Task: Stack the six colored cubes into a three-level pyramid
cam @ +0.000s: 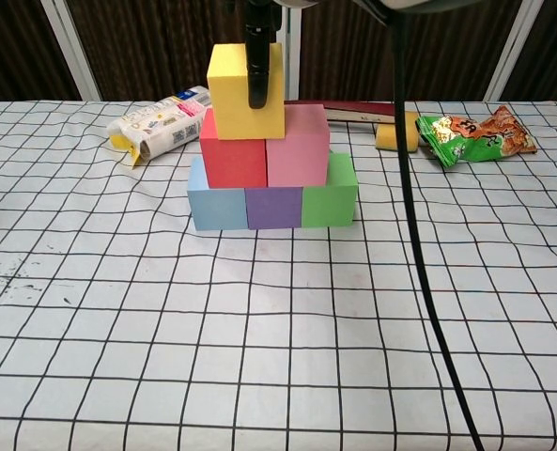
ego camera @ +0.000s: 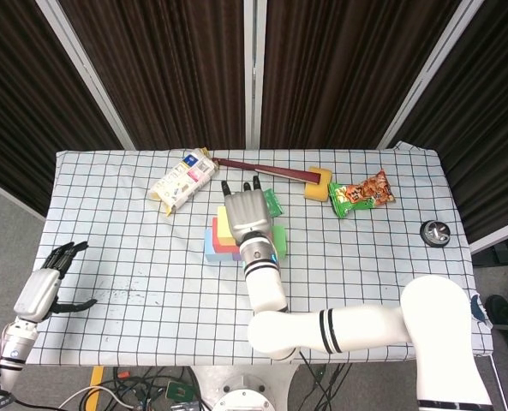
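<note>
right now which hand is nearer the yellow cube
Right. The right hand is directly over the yellow cube atop the pyramid; the left hand hangs off the table's near-left corner, far away.

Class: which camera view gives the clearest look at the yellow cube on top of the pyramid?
The chest view: the yellow cube shows its front face, crossed by one dark finger. In the head view, the right hand covers most of it.

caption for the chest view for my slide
Robot hand on yellow cube atop a three-level cube pyramid.
</note>
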`<state>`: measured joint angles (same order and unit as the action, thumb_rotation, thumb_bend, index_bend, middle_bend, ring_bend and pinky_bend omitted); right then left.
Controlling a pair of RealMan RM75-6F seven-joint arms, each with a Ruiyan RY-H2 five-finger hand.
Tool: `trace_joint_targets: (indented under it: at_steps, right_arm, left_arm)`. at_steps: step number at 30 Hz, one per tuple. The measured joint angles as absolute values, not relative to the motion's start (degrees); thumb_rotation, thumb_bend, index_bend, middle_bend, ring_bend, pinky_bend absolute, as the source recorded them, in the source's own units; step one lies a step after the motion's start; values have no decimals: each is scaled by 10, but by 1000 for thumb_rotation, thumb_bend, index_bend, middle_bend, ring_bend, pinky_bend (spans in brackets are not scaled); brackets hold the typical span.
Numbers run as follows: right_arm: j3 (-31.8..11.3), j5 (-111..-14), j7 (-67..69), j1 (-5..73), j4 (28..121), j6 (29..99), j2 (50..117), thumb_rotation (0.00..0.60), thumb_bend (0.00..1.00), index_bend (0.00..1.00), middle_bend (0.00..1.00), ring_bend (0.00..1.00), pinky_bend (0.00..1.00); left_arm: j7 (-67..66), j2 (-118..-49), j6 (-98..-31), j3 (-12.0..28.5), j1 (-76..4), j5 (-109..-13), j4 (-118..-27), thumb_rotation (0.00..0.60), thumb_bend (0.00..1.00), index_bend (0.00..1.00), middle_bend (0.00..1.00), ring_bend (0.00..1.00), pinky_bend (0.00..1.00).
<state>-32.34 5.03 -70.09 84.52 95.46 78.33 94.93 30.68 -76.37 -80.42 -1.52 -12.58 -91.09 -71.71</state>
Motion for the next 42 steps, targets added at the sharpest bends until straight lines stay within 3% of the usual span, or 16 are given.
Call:
trace_joint_targets:
  at_steps: [25,42]
  right_arm:
    - [-323,43,-692,843,943,785,958,600,18,0,496,143,0]
    - [-322,41,-689,840,940,779,959,600,16,0,407,133,0]
  left_arm:
    - [310,-764,-804,-16,-126,-911,-715,600,0,57,106,22,69]
    - [313,-764,-803,-15,-126,-910,-715,600,0,57,106,21,69]
